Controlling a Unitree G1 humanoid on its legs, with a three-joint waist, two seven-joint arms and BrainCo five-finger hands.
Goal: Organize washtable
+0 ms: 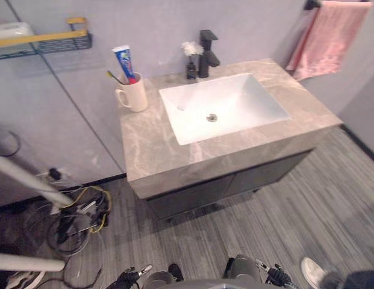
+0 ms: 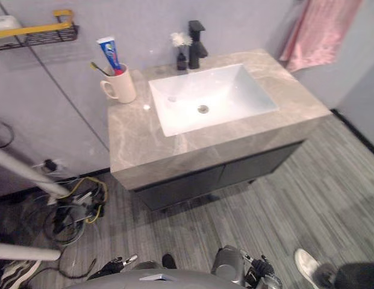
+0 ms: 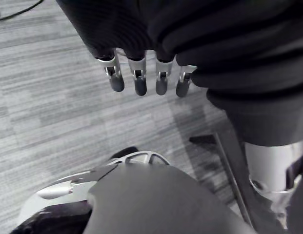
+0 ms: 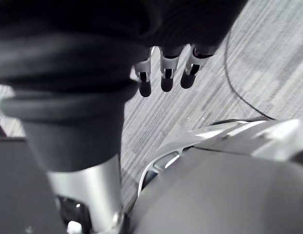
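While left hand (image 3: 140, 83) and right hand (image 4: 165, 80) hang loose, empty, I judge nothing's started; next: I move away from the sink.

Left hand (image 3: 140, 84) hanging low at side, fingers loose, holding nothing. Right hand (image 4: 166, 82) likewise low, fingers loose, empty.
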